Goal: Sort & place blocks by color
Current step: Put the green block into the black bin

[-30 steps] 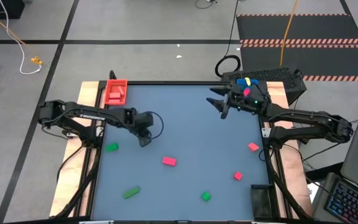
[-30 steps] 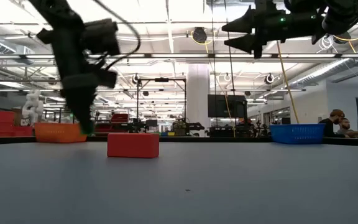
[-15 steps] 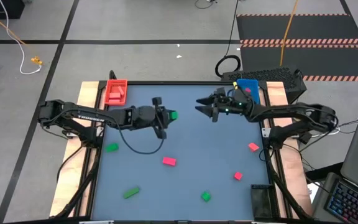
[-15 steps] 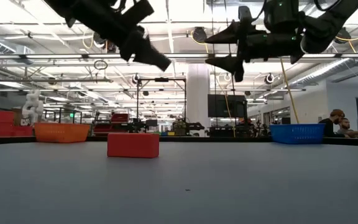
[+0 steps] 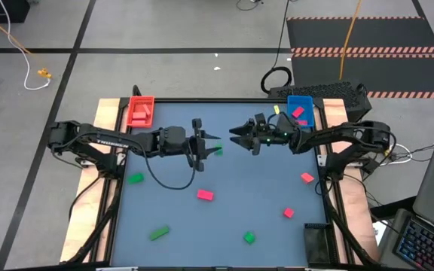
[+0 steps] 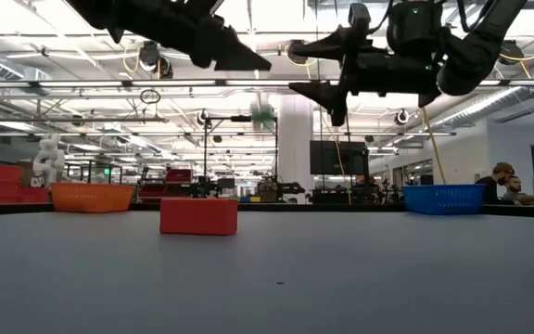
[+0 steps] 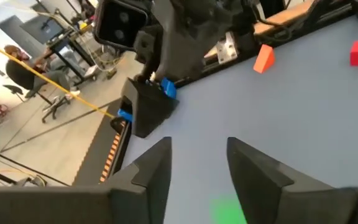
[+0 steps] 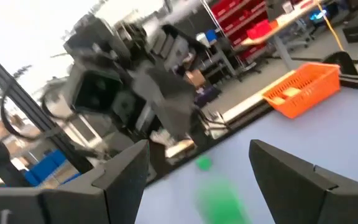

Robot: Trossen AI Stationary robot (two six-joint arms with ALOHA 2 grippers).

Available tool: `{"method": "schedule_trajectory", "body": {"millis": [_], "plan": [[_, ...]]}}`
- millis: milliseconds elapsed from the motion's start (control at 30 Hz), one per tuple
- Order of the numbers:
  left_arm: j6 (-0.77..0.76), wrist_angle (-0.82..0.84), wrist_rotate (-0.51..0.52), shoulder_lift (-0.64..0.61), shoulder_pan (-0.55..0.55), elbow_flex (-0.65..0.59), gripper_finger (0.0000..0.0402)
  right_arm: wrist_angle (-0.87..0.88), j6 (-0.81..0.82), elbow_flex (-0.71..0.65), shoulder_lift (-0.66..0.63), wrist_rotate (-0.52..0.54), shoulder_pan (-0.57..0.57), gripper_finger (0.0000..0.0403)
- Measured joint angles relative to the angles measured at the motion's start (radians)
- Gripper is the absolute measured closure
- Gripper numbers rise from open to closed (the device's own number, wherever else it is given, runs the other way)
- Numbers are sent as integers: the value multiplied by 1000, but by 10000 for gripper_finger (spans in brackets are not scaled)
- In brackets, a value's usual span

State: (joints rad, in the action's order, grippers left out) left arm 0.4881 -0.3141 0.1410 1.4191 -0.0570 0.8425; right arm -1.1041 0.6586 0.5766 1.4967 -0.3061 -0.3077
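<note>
A green block hangs in mid-air at the table's middle, blurred, just off my left gripper and below its fingertips in the low view. My left gripper is open, raised and level, pointing right. My right gripper is open, raised, and faces it from the right. Between its fingers the green block shows as a smear. Flat on the table lie a pink block, two red blocks and green blocks.
A red tray with red pieces sits at the far left corner. A blue tray with two pink pieces is at the far right, and a dark tray at the near right. People sit in the room beyond.
My left gripper rose from the table, swung toward the right and far side, and tipped from pointing down to level, bringing a green block up at its fingertips. That block now shows apart from the fingers, below them. My right gripper moved left from the blue tray toward the middle.
</note>
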Motion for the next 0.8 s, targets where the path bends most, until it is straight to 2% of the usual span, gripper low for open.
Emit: {"method": "schedule_trajectory", "body": {"millis": [200,300,367,433,600,700,800], "plan": [[-4,12,18,5,0,0,319,43,33,0,39,14,20,133],[0,72,20,4,0,0,380,90,7,0,38,15,29,133],[-6,136,20,4,-6,0,392,138,-23,0,38,14,30,133],[-38,200,22,4,-17,0,380,218,-72,0,38,14,32,133],[-128,342,27,4,-49,0,318,442,-316,0,39,-15,94,133],[-167,345,26,4,-66,-4,280,458,-409,0,39,-7,151,133],[-189,336,26,4,-84,-7,246,454,-470,0,38,65,211,133]]}}
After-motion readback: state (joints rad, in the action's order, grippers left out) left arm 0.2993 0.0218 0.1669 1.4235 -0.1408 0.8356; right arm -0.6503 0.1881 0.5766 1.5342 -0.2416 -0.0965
